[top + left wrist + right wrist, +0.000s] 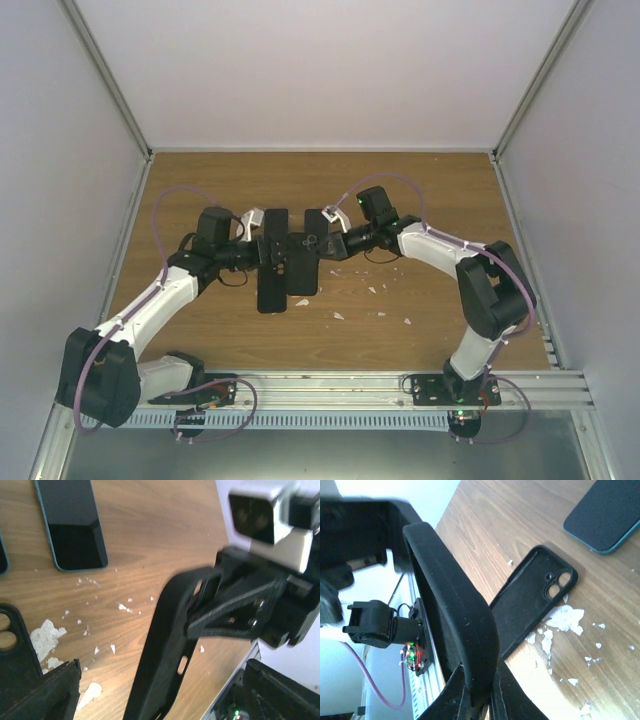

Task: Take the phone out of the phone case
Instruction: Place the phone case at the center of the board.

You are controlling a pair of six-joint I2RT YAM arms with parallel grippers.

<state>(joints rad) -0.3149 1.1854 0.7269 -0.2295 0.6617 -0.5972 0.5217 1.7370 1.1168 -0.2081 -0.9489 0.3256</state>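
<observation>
Where the two arms met: over the middle of the wooden table (420, 200), wrists facing each other.
Held phone case (455, 605): black, raised off the wood and tilted on edge, with one end in the right arm's grip and the other reaching toward the left arm.
Second case (530, 605): black, lying flat on the table with its camera cut-out showing, beneath the raised one.
Phone (610, 515): dark screen and teal rim, flat on the table, apart from both cases and untouched.
Right pincer (480, 697): clamped tight on the edge of the held phone case.
Left pincer (162, 680): fingers spread wide to either side of the held phone case, gripping nothing.
White scraps (45, 632): scattered on the wood beside the second case.
</observation>
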